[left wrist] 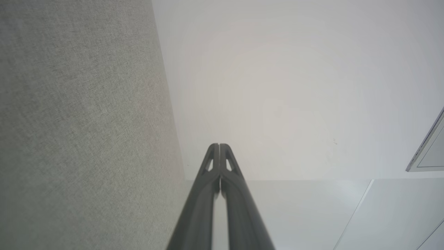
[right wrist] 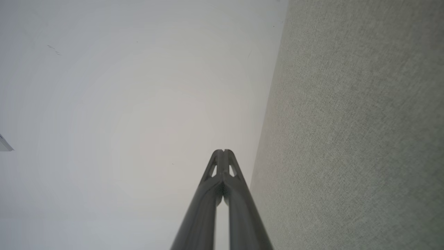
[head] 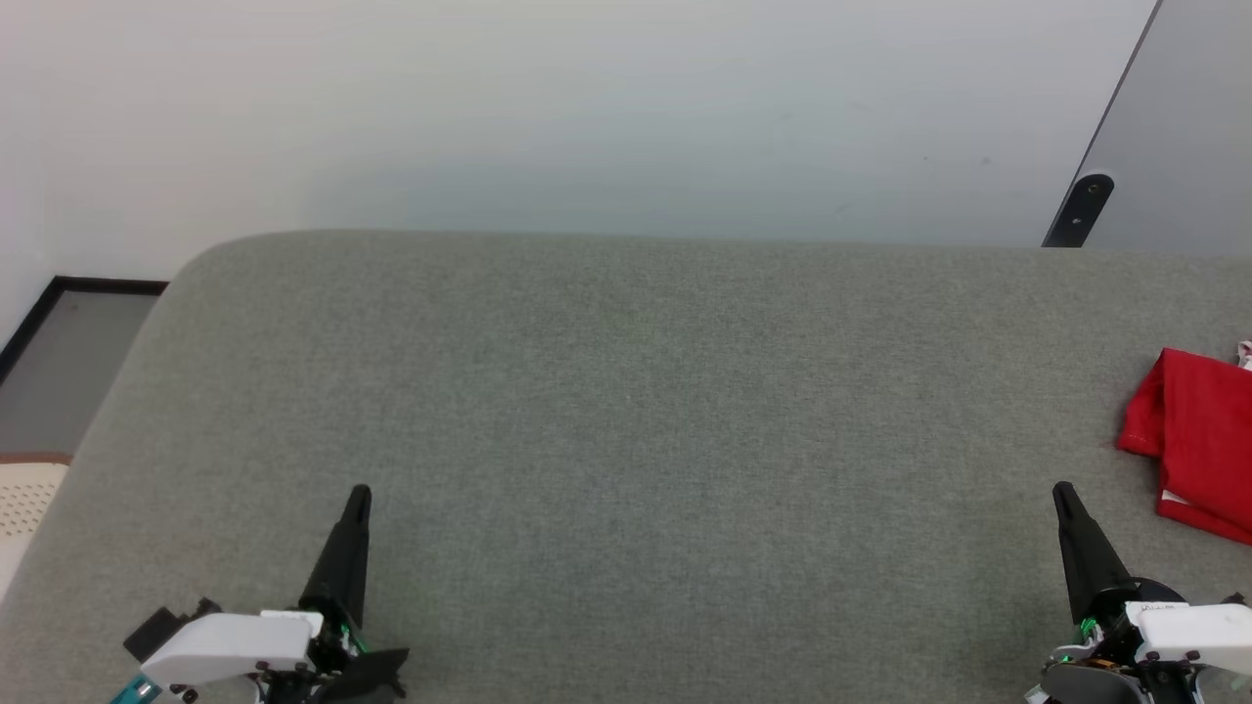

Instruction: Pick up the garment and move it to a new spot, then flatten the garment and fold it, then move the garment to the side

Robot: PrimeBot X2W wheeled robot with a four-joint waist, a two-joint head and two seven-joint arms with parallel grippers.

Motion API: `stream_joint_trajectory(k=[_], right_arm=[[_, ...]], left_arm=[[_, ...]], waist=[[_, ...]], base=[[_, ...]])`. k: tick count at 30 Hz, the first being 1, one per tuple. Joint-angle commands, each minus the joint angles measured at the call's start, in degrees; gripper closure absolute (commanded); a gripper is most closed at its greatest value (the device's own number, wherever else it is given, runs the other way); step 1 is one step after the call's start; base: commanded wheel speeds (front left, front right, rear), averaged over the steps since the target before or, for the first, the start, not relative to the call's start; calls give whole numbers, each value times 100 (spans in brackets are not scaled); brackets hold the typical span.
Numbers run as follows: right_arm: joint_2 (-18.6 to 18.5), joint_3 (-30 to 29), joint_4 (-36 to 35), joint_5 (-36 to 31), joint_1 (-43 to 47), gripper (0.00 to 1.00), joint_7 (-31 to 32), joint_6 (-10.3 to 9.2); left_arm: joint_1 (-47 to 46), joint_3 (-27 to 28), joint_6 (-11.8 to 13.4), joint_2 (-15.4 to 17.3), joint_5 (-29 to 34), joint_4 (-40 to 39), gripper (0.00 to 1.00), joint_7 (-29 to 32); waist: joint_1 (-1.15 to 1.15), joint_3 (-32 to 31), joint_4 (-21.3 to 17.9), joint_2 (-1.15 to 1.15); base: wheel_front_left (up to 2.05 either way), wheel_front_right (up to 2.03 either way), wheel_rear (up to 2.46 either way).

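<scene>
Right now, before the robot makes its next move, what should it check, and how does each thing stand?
1. Left gripper shut, holding nothing: ok.
2. Right gripper shut, holding nothing: ok.
3. Garment lies on the grey surface, apart from both grippers: ok.
4. Whole garment inside the head view: not ok, the picture's right edge cuts it off.
5. Garment folded neatly: cannot tell, too little of it is visible.
</scene>
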Motion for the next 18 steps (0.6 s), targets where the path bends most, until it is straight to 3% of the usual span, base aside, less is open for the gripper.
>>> stream_joint_trajectory(k=[1, 18], right_arm=[[11, -2, 1, 26, -75, 100, 17, -6], [11, -2, 1, 26, -75, 100, 17, -6]], left_arm=[[-56, 16, -16, -5, 43, 3, 100, 13], [-56, 18, -16, -6, 46, 2, 100, 15]], waist=[[0, 0, 0, 0], [0, 0, 0, 0]], base=[[0, 0, 0], [0, 0, 0]])
